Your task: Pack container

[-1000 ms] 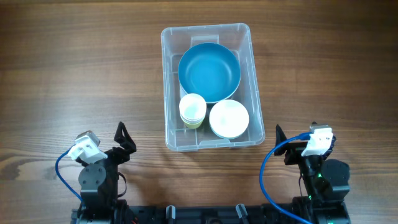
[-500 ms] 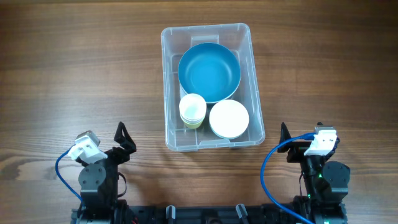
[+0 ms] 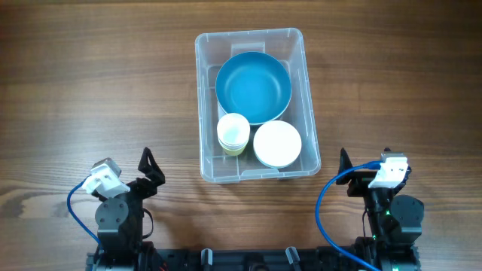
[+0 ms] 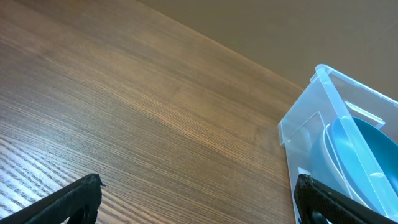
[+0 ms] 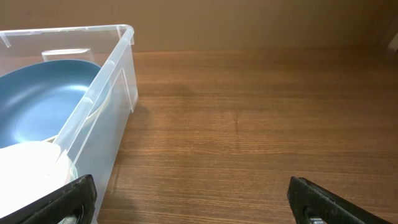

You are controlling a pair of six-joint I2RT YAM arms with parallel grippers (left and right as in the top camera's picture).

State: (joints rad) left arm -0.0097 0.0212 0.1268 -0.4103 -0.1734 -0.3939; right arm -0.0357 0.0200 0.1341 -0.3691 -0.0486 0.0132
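Overhead, you see the right gripper [image 3: 367, 164] has slid a little farther from the container [image 3: 252, 35], jaws wide and empty. The left gripper [image 3: 128, 170] stays put, wide and empty too.

You have bright, even light from above. The table [image 3: 90, 75] grain reads sharp overhead, with only a thin, soft shadow under the lower edge of the container [image 3: 200, 105]. In the left wrist view, pale glare washes the lower left grain.
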